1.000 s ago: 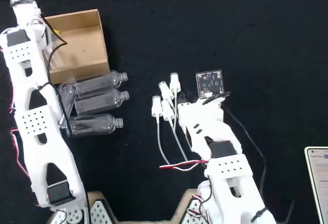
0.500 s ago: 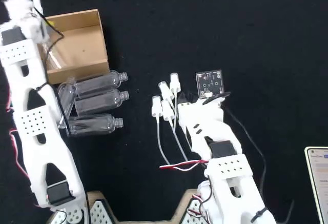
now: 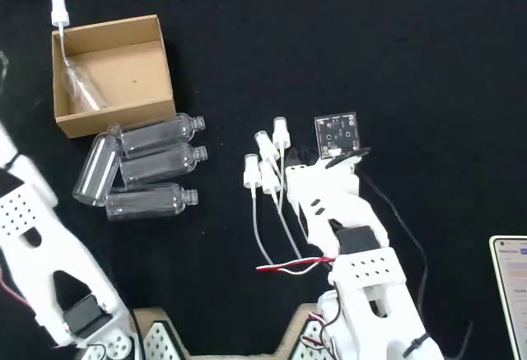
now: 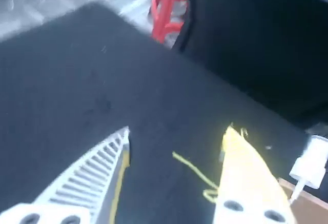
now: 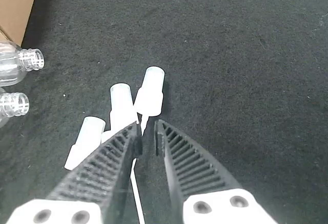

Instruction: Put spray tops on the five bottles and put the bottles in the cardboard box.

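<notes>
A cardboard box point(image 3: 156, 55) stands at the far left of the black table. Inside it one clear bottle point(image 3: 79, 88) leans on a wall, its white spray top point(image 3: 59, 10) poking over the rim. Several uncapped bottles point(image 3: 161, 164) lie just in front of the box. Several loose spray tops point(image 3: 265, 158) lie mid-table. My right gripper point(image 5: 147, 126) hovers shut just to the right of those spray tops point(image 5: 150, 93), holding nothing. My left gripper point(image 4: 178, 130) is open and empty, raised beside the box corner point(image 4: 303, 196) and the spray top point(image 4: 310, 165).
The left arm point(image 3: 37, 245) rises along the table's left edge. The right arm point(image 3: 338, 212) stands at the front centre, with a small square board point(image 3: 337, 133) beyond it. A tablet corner point(image 3: 510, 286) sits at the right edge. Two bottle necks point(image 5: 23, 62) lie off to one side.
The left arm has pulled away from the box toward the left edge, leaving the capped bottle inside. The leftmost loose bottle is now uncovered. The right arm has not moved.
</notes>
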